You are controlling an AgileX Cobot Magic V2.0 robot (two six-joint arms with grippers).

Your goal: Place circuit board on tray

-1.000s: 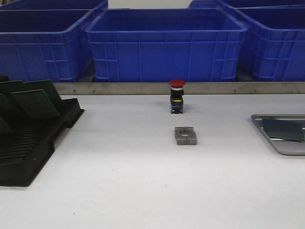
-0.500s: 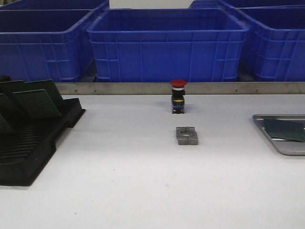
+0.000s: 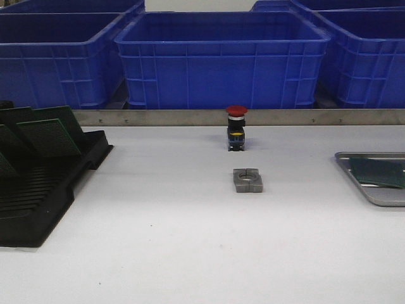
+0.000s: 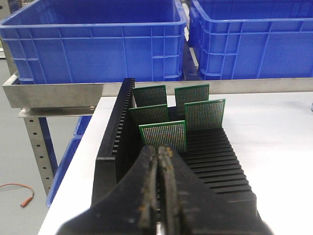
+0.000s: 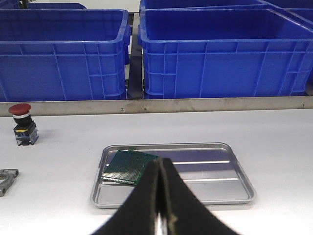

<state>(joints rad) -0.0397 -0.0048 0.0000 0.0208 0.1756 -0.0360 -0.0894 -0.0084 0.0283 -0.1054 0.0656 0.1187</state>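
Note:
The silver-grey tray (image 5: 215,191) lies on the white table with a green circuit board (image 5: 127,166) flat in one end; in the front view the tray (image 3: 380,196) is at the right edge with the board (image 3: 378,172) on it. Several green circuit boards (image 4: 163,135) stand upright in the black slotted rack (image 4: 215,156), which sits at the left in the front view (image 3: 38,190). My left gripper (image 4: 159,152) is shut and empty just before the nearest standing board. My right gripper (image 5: 160,164) is shut and empty, near the tray's front edge.
Big blue bins (image 3: 221,60) line the back behind a metal rail (image 3: 240,116). A red-capped push button (image 3: 236,127) and a grey metal block (image 3: 247,180) stand mid-table. The table's left edge drops off beside the rack (image 4: 73,166).

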